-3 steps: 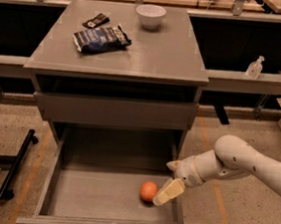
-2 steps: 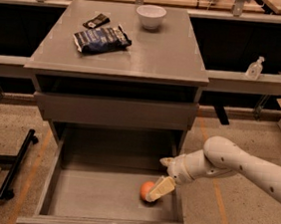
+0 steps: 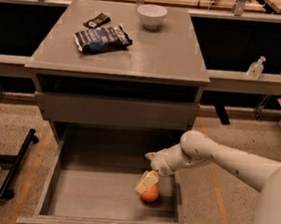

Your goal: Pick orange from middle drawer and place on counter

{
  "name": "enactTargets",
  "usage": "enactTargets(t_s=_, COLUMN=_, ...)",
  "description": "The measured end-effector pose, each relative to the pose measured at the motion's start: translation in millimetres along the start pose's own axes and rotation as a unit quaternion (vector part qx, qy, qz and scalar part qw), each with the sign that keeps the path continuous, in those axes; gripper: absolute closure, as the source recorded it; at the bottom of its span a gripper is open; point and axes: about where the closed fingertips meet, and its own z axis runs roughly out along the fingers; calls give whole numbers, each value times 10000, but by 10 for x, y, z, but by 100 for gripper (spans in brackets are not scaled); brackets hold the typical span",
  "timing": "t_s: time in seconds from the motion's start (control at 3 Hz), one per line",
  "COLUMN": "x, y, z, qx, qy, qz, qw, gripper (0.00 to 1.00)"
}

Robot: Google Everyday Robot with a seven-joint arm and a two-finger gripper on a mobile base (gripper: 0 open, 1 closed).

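No txt I can read anywhere. Dark bag on the counter has pale print across its front, but it's too blurred to make out: no brand, no nr. Small dark packet just behind the bag has a lighter patch, also illegible. Bottle on the ledge beside the cabinet is too small to tell if it has a label. My gripper is down in the middle drawer, near its right wall, against the upper left of the orange. Nothing legible on it or on my arm.
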Motion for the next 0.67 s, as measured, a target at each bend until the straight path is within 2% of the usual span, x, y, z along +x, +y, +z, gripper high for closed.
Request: enactTargets(t_s=0.67, x=235, y=-336, z=526, qx=113, qy=385, qz=197, qw=9990, gripper=0)
